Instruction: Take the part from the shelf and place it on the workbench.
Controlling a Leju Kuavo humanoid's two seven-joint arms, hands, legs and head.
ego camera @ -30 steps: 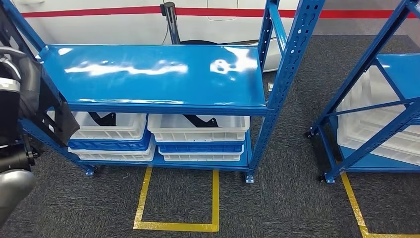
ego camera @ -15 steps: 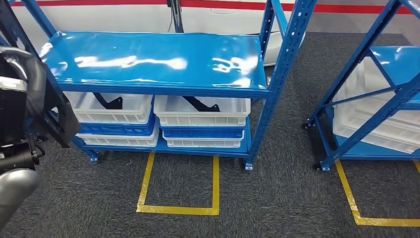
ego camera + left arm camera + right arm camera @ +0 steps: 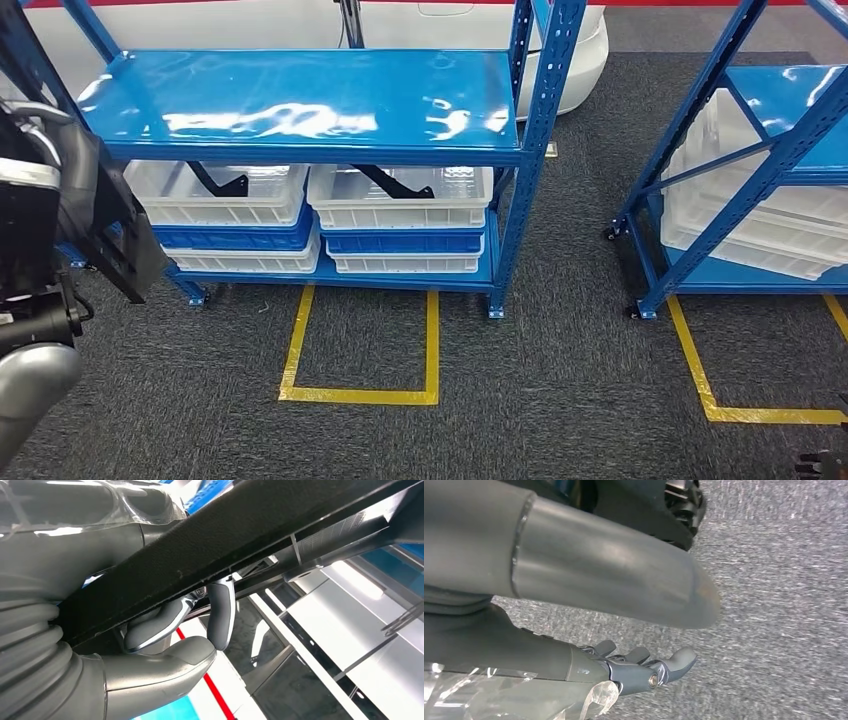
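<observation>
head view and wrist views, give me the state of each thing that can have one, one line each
left hand: gripping a long black part, fingers curled under it
black part: off the shelf, held at the robot's left side
right hand: holding nothing, hanging over the carpet
blue shelf: top deck bare
white bins: stacked on the lower level, top two each with a black part inside

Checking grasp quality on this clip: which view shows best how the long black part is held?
The left wrist view: the long black textured part crosses the picture, with the left hand and its fingers wrapped against it. The head view shows that part at the left edge, hanging slanted beside the arm. The right wrist view shows grey carpet.
</observation>
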